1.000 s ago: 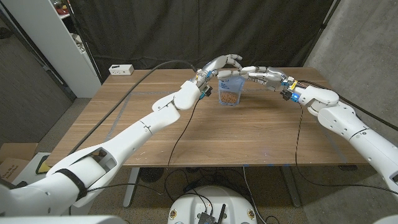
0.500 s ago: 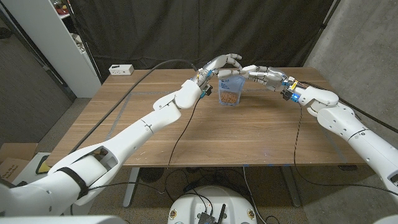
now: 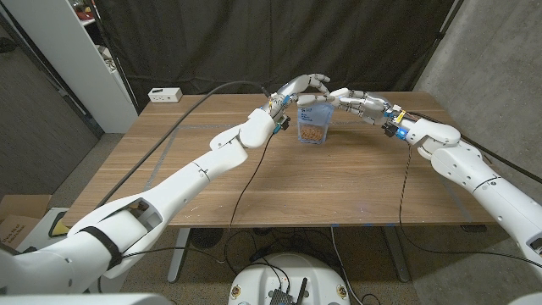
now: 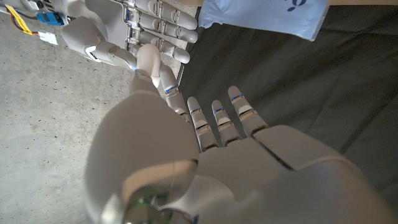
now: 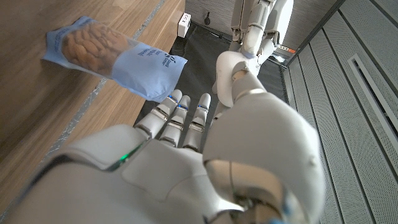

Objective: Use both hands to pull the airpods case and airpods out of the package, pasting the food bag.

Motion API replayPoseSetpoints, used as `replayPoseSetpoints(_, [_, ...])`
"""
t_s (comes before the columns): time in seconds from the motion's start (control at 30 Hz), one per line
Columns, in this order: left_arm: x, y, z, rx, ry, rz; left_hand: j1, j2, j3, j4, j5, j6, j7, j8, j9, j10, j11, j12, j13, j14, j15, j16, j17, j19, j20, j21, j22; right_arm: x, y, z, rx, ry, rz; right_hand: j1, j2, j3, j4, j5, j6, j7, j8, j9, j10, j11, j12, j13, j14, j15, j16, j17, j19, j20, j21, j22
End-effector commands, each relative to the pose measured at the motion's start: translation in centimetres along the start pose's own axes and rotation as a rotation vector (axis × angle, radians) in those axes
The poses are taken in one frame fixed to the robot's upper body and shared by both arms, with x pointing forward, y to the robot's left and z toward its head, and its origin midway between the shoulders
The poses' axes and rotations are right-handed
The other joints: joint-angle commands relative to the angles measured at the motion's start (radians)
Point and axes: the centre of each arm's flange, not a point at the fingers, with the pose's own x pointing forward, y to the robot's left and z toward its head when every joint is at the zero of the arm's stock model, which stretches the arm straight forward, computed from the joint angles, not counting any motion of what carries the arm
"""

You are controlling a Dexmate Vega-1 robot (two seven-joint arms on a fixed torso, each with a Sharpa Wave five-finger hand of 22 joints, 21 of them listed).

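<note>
Food bag, a light blue glossy pouch with brown snacks behind a clear window, stands upright on the wooden table. Left hand and right hand meet just above its top, smooth grey fingers spread, seemingly holding nothing.

Printing on food bag: dark lettering on the pale blue upper part, seen in the right wrist view. Too small and blurred to read; no word or brand can be made out. Left wrist view: a dark mark at the cut-off edge of the same bag, partial, unreadable. Head view: bag front shows no legible text at this size. No other readable labels, numbers or signs in any view.
</note>
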Motion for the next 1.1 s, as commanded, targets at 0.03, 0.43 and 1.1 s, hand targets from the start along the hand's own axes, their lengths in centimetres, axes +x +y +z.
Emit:
replayPoseSetpoints(0.03, [-0.4, 0.1, -0.2, -0.043, -0.004, 0.002, -0.019, 0.039, 0.047, 0.046, 0.002, 0.005, -0.020, 0.004, 0.034, -0.009, 0.015, 0.001, 0.006, 0.002, -0.036, 0.006, 0.010, -0.002, 0.006, 0.011, 0.007, 0.0, 0.2, -0.3, 0.000, 0.006, -0.007, -0.006, 0.005, 0.001, 0.008, 0.006, 0.022, -0.014, 0.053, 0.152, 0.015, -0.003, 0.012, 0.003, 0.011, -0.117, 0.012, 0.004, 0.009, 0.004, 0.008, 0.001])
replayPoseSetpoints(0.43, [-0.6, 0.3, -0.5, -0.052, 0.005, -0.007, -0.086, 0.034, 0.118, 0.101, -0.003, 0.010, 0.002, 0.009, 0.053, -0.013, 0.031, 0.000, 0.009, -0.001, -0.037, 0.008, 0.019, -0.006, 0.000, 0.019, 0.012, 0.0, 0.3, -0.4, 0.002, 0.005, -0.012, -0.006, 0.002, -0.002, 0.006, 0.005, 0.031, -0.014, 0.059, 0.165, 0.020, 0.001, 0.013, 0.003, 0.014, -0.113, 0.017, 0.006, 0.014, 0.010, 0.010, 0.001])
replayPoseSetpoints(1.1, [-1.6, 1.4, -1.2, 0.002, 0.025, 0.019, -0.329, -0.107, -0.002, 0.080, -0.083, -0.012, 0.047, -0.027, 0.037, 0.004, 0.036, 0.005, 0.007, 0.012, -0.038, 0.001, 0.000, -0.005, -0.014, 0.022, 0.003, 0.4, 0.3, -0.4, 0.009, 0.009, -0.023, -0.005, -0.005, -0.009, 0.002, 0.003, 0.062, -0.013, 0.063, 0.161, 0.041, 0.008, 0.017, -0.002, 0.024, -0.105, 0.026, 0.005, 0.026, 0.025, 0.012, 0.000])
